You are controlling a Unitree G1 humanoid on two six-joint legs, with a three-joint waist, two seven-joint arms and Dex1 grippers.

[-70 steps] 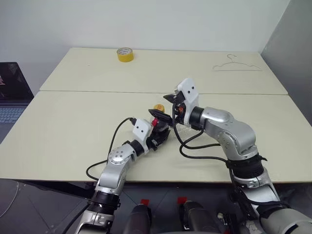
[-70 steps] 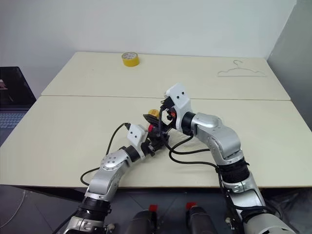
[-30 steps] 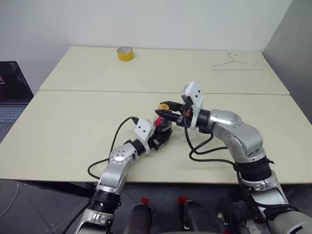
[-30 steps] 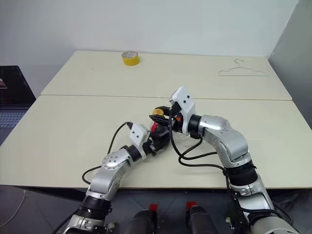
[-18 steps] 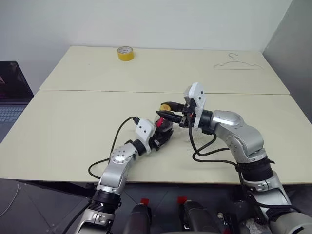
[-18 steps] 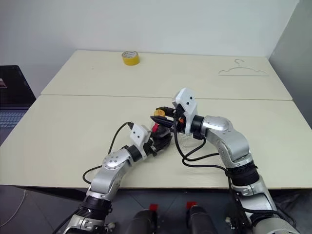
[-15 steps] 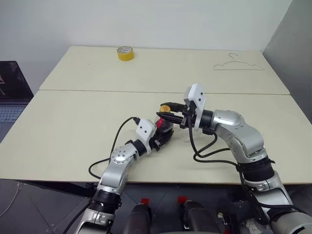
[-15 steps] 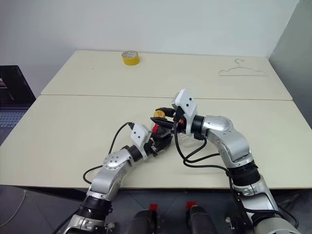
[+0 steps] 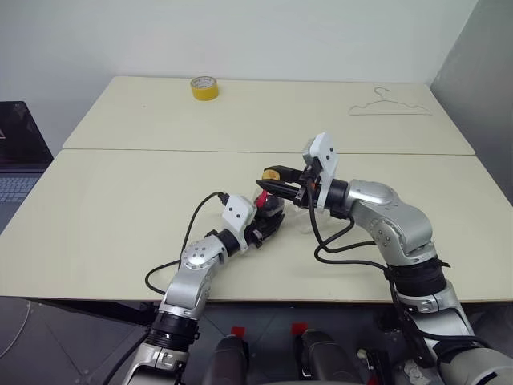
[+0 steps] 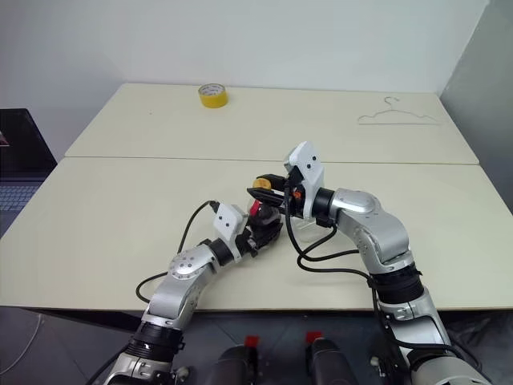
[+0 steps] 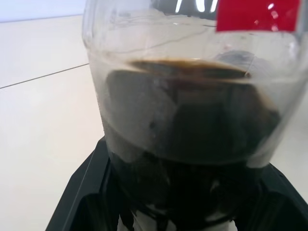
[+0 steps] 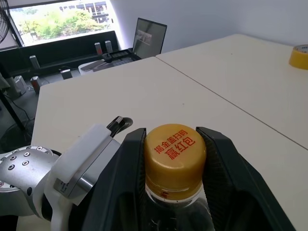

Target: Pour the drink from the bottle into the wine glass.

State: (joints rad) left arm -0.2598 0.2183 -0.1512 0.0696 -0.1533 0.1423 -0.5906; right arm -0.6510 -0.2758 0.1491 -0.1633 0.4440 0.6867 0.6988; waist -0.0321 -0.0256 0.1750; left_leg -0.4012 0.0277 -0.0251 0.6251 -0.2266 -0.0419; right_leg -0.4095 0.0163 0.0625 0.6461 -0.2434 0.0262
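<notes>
Clearly, near the frame's centre, the left gripper (image 9: 268,222) clamps the small clear plastic bottle (image 11: 192,120) of dark drink (image 11: 192,149), while the right gripper (image 12: 174,159) pinches its yellow cap (image 12: 174,149). If the left grip slips during unscrewing, the bottle could spin or tip. I cannot make out the wine glass clearly.

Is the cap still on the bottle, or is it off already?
On. The yellow cap sits on the bottle neck, with the right gripper fingers closed on either side of it.
</notes>
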